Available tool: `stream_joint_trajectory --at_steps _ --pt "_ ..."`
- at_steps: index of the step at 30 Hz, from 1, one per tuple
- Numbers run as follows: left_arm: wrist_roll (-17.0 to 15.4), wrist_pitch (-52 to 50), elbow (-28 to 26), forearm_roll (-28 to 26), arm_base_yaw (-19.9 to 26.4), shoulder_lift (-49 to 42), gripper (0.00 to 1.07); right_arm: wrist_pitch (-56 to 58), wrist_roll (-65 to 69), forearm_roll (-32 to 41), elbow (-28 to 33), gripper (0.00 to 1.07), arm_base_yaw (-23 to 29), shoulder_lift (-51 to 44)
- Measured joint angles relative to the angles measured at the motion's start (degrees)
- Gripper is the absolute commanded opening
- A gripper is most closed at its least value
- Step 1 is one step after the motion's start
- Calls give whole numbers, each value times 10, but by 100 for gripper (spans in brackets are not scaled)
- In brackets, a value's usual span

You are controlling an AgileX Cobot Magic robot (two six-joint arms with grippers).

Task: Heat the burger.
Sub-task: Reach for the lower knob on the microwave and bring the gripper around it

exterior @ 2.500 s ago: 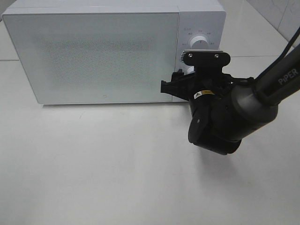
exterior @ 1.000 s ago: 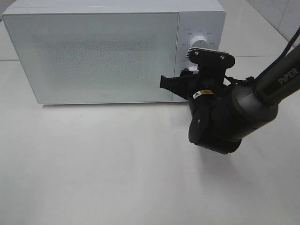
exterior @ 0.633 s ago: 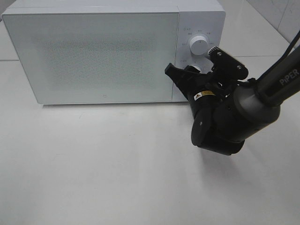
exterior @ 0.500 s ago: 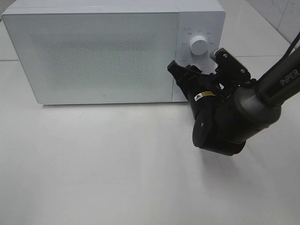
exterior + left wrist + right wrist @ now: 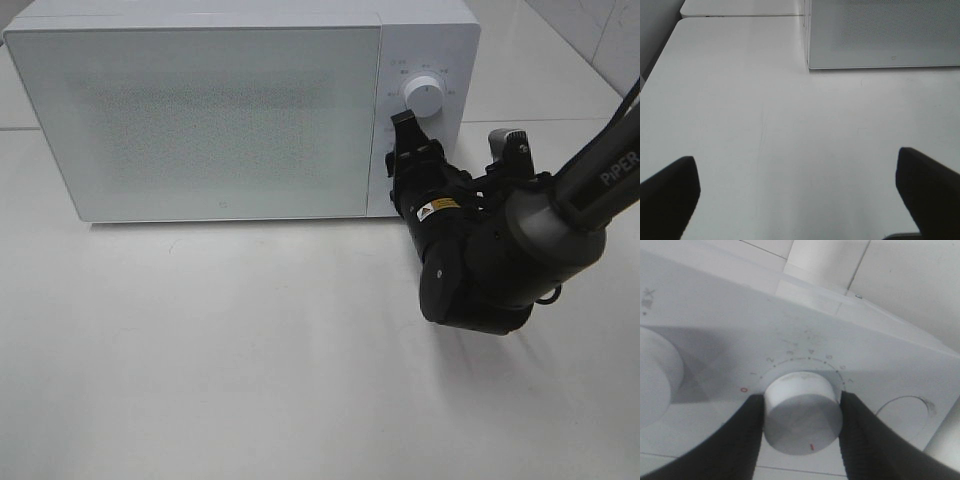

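Observation:
The burger is out of view in every frame. The white microwave (image 5: 200, 120) stands at the back of the table with its door shut. My right gripper (image 5: 405, 152) is at the control panel, below the upper knob (image 5: 422, 92). In the right wrist view the right gripper (image 5: 801, 401) is shut on the lower white dial (image 5: 802, 410), with one dark finger (image 5: 742, 440) on each side of it. The dial's red mark points away from the printed 0. My left gripper (image 5: 795, 162) is open and empty above the bare table, in front of the microwave's corner (image 5: 880, 35).
The white tabletop (image 5: 220, 350) stretches in front of the microwave. The right arm's dark body (image 5: 490, 260) hangs over the table to the right of the door. A round button (image 5: 905, 412) sits beside the dial on the panel.
My right wrist has rolled clockwise while holding the lower dial; its camera bracket swung from above the dial to the right. The microwave and left arm have not moved.

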Motion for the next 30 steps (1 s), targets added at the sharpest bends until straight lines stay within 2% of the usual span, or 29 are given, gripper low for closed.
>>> stream_joint_trajectory --at_steps 10,20,24,26,27,28,29,30 --pt "0 0 0 0 0 0 101 0 160 -13 1 0 -1 0" --pt "0 0 0 0 0 0 101 0 210 -17 2 0 -1 0" --pt "0 0 0 0 0 0 101 0 210 -17 2 4 -1 0" --pt "0 0 0 0 0 0 101 -1 196 -17 5 18 -1 0" --pt "0 0 0 0 0 0 101 -1 196 -17 5 18 -1 0" --pt "0 0 0 0 0 0 101 -2 190 -18 7 33 -2 0" --pt "0 0 0 0 0 0 101 -2 190 -18 7 33 -2 0" --pt "0 0 0 0 0 0 101 -7 180 -21 12 53 -2 0"
